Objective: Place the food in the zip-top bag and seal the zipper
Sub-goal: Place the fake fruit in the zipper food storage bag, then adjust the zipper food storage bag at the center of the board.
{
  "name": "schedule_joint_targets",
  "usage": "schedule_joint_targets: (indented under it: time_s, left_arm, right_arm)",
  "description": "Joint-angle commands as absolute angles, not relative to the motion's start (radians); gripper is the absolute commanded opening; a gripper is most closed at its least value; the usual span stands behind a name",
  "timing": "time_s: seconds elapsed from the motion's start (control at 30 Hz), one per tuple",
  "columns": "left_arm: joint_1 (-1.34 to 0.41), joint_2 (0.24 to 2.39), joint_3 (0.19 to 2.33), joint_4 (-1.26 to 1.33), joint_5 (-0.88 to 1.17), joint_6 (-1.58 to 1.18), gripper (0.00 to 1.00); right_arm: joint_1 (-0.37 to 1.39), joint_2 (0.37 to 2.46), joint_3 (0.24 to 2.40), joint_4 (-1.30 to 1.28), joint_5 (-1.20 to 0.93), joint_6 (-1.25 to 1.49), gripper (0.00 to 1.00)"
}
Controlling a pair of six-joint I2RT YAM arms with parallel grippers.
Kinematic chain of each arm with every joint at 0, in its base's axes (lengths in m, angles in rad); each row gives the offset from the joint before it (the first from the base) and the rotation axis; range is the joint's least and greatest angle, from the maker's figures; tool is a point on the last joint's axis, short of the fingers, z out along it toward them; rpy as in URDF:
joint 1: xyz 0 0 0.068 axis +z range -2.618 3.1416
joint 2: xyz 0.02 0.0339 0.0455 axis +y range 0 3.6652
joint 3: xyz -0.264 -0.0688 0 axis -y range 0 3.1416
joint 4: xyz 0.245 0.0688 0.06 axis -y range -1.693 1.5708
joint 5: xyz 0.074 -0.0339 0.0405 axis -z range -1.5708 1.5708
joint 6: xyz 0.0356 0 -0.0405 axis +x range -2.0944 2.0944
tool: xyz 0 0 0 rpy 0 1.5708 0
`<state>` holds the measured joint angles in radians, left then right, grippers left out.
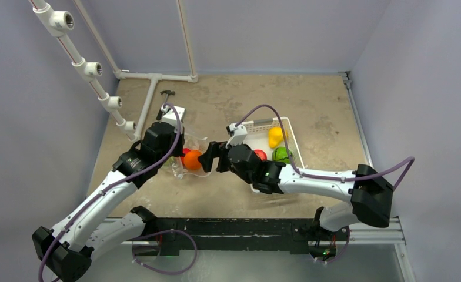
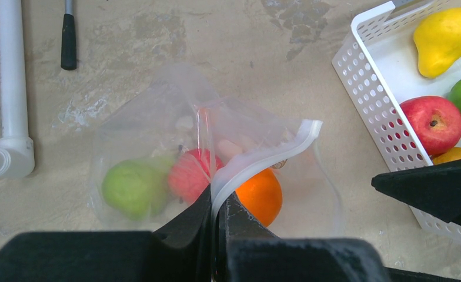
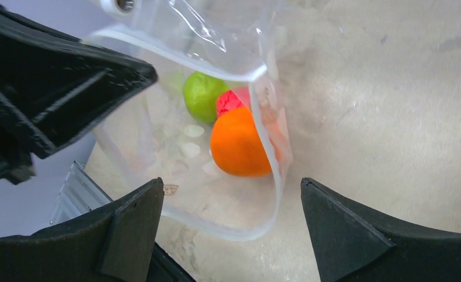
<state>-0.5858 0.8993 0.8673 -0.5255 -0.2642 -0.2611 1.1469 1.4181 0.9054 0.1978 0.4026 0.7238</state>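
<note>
1. Basket (image 2: 369,88) cut off at frame edge; its lowest fruit (image 2: 451,154) half hidden.
2. Bag (image 2: 157,135) on desk (image 2: 275,59) holds orange (image 2: 260,197), red fruit (image 2: 187,173), green fruit (image 2: 131,188).
3. Left end effector (image 2: 217,217) clamped on zipper (image 2: 263,155); right end effector (image 3: 231,183) wide apart, empty.

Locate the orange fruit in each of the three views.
Top external: orange fruit left of centre, in the clear bag.
Left wrist: lower centre, under the bag's rim.
Right wrist: centre, inside the bag's mouth.
Shared landmark: the clear bag around it.
</note>
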Motion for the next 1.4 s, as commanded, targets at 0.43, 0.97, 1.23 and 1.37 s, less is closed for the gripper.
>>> schedule_joint_targets:
  time_s: [0.43,0.97,1.23,1.37]
  left_arm:
    - [-0.591,0.904,0.863,-0.510,-0.251,-0.267,0.00]
    - [-0.591,0.881,0.893,-0.534,-0.241,-0.276,0.00]
    - [-0.590,0.808,0.982,-0.664,-0.227,-0.322,0.00]
    - [-0.591,0.782,1.026,-0.733,-0.217,-0.340,0.00]
  right_arm:
    - [1.118,1.624,0.903,0.272,0.362,0.920,0.60]
    - [1.117,1.531,0.921,0.287,0.385,0.861,0.00]
    - [1.116,1.412,0.989,0.208,0.405,0.730,0.00]
    - [1.116,1.377,1.042,0.146,0.380,0.658,0.00]
